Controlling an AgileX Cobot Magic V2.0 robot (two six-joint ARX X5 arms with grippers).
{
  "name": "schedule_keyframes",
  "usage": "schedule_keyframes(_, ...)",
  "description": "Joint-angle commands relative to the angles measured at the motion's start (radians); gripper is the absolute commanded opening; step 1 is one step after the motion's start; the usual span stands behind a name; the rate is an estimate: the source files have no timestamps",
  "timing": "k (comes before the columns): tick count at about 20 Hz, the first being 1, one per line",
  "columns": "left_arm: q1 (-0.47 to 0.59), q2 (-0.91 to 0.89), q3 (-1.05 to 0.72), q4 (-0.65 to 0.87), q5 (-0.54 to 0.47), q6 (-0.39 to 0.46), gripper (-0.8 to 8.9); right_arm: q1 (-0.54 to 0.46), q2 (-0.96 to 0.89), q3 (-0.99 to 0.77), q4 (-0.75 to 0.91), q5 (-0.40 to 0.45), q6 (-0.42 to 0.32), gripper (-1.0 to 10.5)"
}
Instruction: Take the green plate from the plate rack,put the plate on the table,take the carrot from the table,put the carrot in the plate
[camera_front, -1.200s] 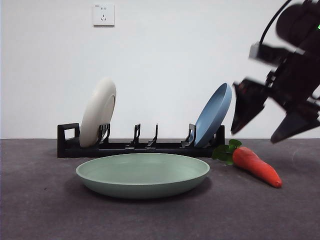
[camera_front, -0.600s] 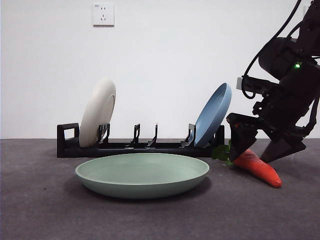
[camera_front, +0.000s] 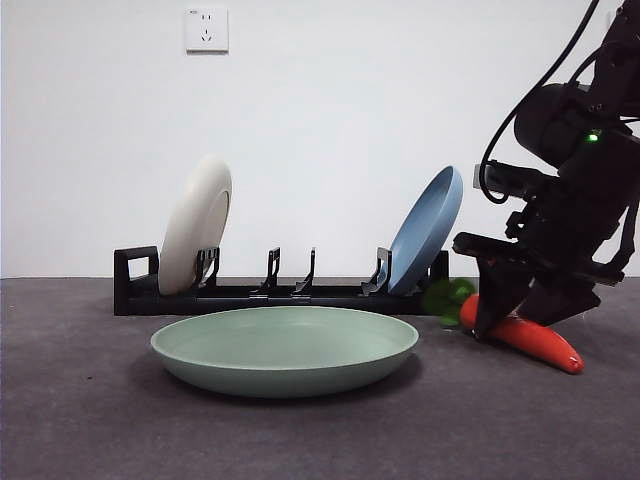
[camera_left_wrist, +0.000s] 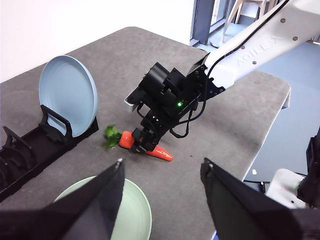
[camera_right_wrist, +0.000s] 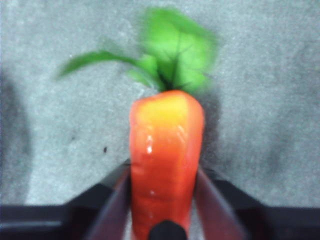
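Observation:
The green plate (camera_front: 285, 345) lies flat on the table (camera_front: 100, 420), in front of the plate rack (camera_front: 290, 295). To its right the carrot (camera_front: 535, 342) lies on the table with its leaves toward the rack. My right gripper (camera_front: 515, 325) reaches down over the carrot's thick end. In the right wrist view both jaws press against the sides of the carrot (camera_right_wrist: 167, 150), so the right gripper (camera_right_wrist: 165, 200) is shut on it. My left gripper (camera_left_wrist: 162, 162) hangs open high above the table, looking down on the plate (camera_left_wrist: 135, 210), the carrot (camera_left_wrist: 150, 150) and the right gripper (camera_left_wrist: 142, 145).
A cream-white plate (camera_front: 197, 225) stands in the rack's left slot and a blue plate (camera_front: 428, 230) leans in its right slot. The table's edge (camera_left_wrist: 270, 115) runs beyond the right arm. A white wall stands behind the rack.
The right gripper came down from the upper right onto the carrot and its jaws closed on the thick end. The carrot shifted slightly to the right.

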Motion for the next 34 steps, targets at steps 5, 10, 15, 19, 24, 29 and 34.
schedule_keyframes(5, -0.003, 0.000, -0.002, 0.005, -0.001, -0.005, 2.60, 0.027, -0.058, -0.001, -0.019, -0.002, 0.018, -0.2)
schedule_keyframes(10, -0.003, 0.001, -0.002, 0.006, -0.002, -0.005, 2.60, 0.178, -0.220, -0.001, 0.011, -0.047, 0.061, -0.2)
schedule_keyframes(15, -0.003, 0.003, -0.002, 0.005, 0.000, -0.006, 2.60, 0.359, -0.153, -0.001, 0.146, 0.006, 0.111, -0.2)
schedule_keyframes(19, -0.003, 0.003, -0.002, -0.007, 0.000, -0.006, 2.60, 0.444, -0.045, -0.001, 0.250, 0.037, 0.114, -0.2)
schedule_keyframes(24, -0.003, 0.003, -0.002, -0.023, 0.000, -0.005, 2.60, 0.457, 0.084, -0.001, 0.304, 0.086, 0.132, -0.2)
schedule_keyframes(29, -0.003, 0.003, -0.002, -0.033, 0.000, -0.005, 2.60, 0.461, 0.099, -0.001, 0.317, 0.080, 0.133, 3.0)
schedule_keyframes(34, -0.003, 0.003, -0.002, -0.050, -0.001, -0.005, 2.60, 0.461, 0.094, 0.000, 0.317, 0.081, 0.149, 4.8)
